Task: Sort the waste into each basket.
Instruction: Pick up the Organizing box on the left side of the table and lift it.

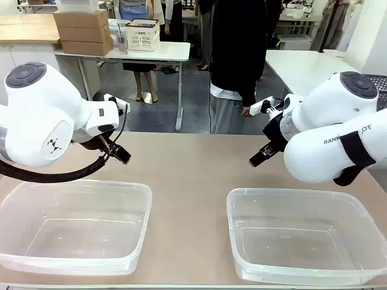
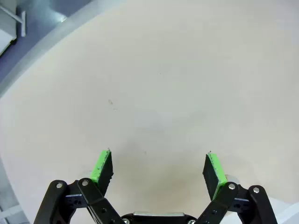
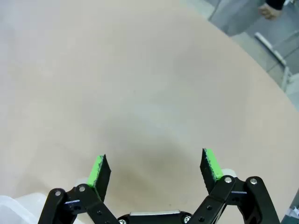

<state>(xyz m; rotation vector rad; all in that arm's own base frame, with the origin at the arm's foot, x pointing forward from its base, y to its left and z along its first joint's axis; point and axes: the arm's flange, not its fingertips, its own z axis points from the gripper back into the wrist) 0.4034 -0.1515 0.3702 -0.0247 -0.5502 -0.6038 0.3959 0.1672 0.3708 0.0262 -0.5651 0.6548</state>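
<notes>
The left gripper (image 1: 119, 154) hovers over the beige table (image 1: 187, 160) with its green-padded jaws spread wide and nothing between them. The right gripper (image 1: 259, 158) hangs the same way. Two see-through colourless plastic tubs sit at the near edge, the left tub (image 1: 78, 185) and the right tub (image 1: 290, 192), well apart, and both hold nothing. A person in dark clothing (image 1: 237, 54) stands at the far side. The likely risks are a gripper meeting the person's hand as waste is set down, or a low reach clipping a tub's rim.
</notes>
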